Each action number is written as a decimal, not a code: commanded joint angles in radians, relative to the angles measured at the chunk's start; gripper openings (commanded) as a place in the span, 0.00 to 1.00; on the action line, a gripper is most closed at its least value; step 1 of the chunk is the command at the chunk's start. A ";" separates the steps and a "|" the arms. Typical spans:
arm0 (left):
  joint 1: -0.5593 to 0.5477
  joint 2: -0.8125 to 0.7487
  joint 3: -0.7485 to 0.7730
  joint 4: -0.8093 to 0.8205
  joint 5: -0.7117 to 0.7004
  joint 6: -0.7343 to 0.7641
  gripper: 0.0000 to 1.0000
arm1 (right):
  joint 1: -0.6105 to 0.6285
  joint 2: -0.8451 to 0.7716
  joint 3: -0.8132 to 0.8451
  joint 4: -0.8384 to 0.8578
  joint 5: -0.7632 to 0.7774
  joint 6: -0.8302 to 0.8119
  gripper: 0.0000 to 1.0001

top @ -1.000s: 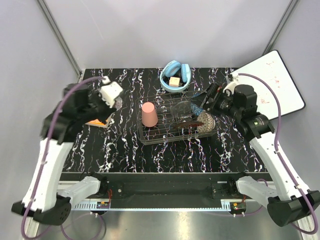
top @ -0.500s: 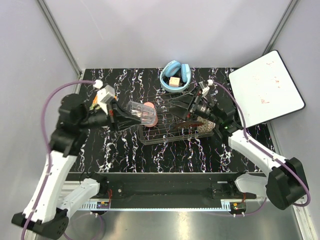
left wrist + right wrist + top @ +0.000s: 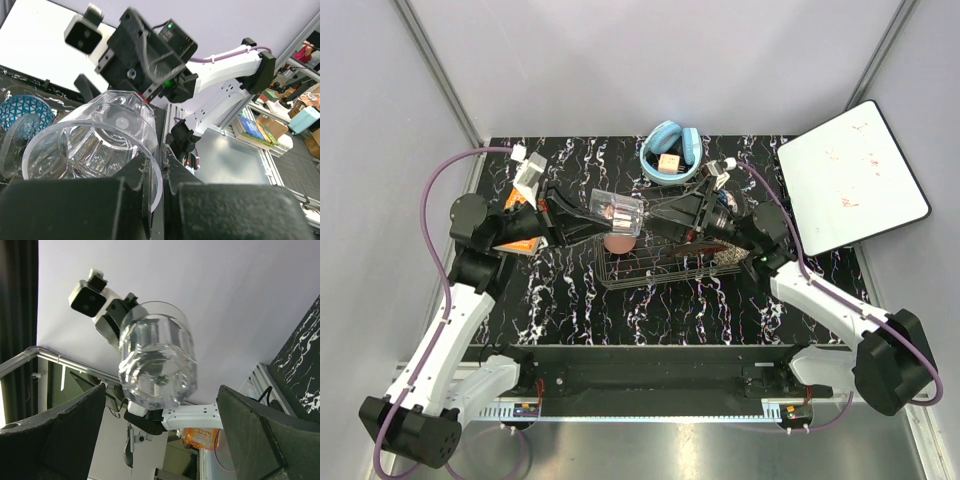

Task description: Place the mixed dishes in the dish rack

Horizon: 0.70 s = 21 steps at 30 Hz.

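Observation:
My left gripper is shut on the rim of the clear glass tumbler and holds it on its side above the left part of the dish rack. The left wrist view shows the rim pinched between the fingers, with the tumbler pointing at the right arm. My right gripper is open, facing the tumbler's base without touching it. The pink cup stands upside down in the rack under the tumbler. The speckled bowl sits at the rack's right end. The blue patterned bowl shows in the left wrist view.
The light blue headphones with a yellow cube sit behind the rack. The white board lies at the far right. The orange-green booklet lies on the table under the left arm.
My left arm has carried the tumbler rightward from the left side to above the rack. My right arm has swung left and now points its open fingers at the tumbler.

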 commanded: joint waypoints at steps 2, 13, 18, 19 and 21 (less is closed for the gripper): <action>0.015 -0.007 0.002 0.139 0.013 -0.044 0.00 | 0.010 0.028 -0.011 0.070 -0.016 -0.001 1.00; 0.019 -0.004 -0.075 0.132 -0.001 -0.025 0.00 | 0.018 0.142 -0.028 0.339 0.044 0.201 1.00; 0.019 -0.001 -0.083 0.132 -0.012 -0.018 0.00 | 0.038 0.154 -0.006 0.317 0.048 0.190 1.00; 0.019 0.000 -0.080 0.132 -0.012 -0.015 0.00 | 0.042 0.156 -0.003 0.307 0.048 0.183 1.00; 0.019 0.002 -0.078 0.139 -0.015 -0.018 0.00 | 0.056 0.165 0.014 0.291 0.047 0.172 1.00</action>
